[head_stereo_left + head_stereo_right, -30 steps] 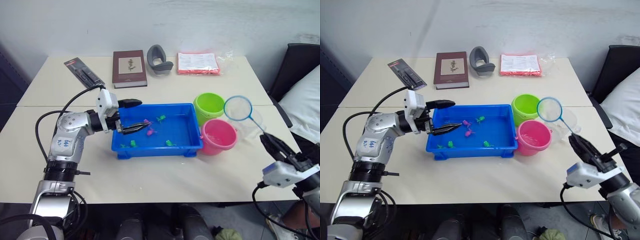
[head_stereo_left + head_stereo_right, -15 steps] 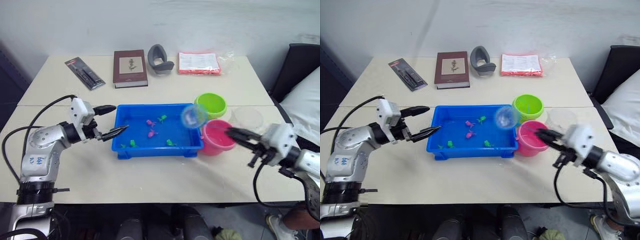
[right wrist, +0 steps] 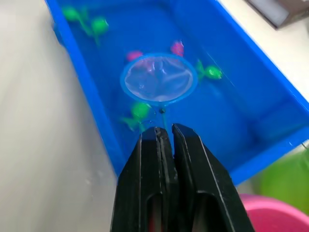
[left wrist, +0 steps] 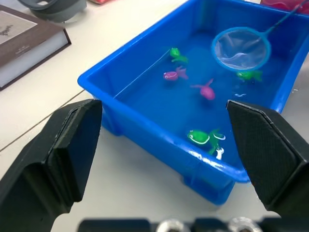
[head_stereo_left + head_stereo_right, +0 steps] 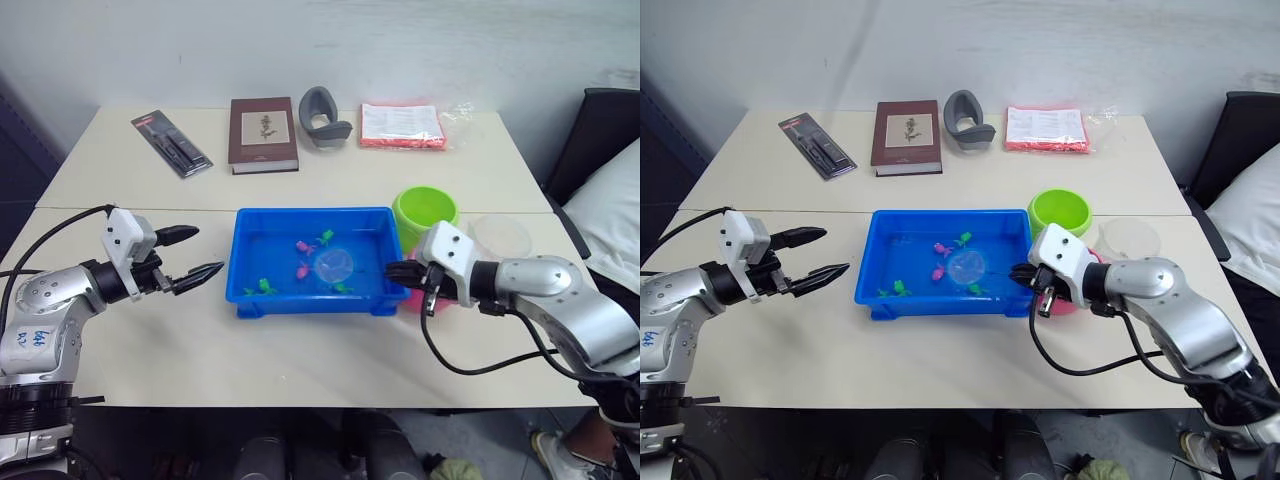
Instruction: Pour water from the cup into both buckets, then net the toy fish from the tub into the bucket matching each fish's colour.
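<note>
From the head, the right tool (image 5: 1025, 276) is pinched tight on the thin blue handle of the small round blue-rimmed net (image 5: 966, 266). The net sits low in the shallow bright blue plastic tub (image 5: 880, 240), among tiny green and pink toy fish (image 5: 937, 272). The lime green bucket (image 5: 1060, 212) stands just beside the tub.

In the left wrist view, the left tool (image 4: 164, 145) is wide open and holds nothing, near the tub's rim.

In the right wrist view, the net is over a pink fish.
</note>
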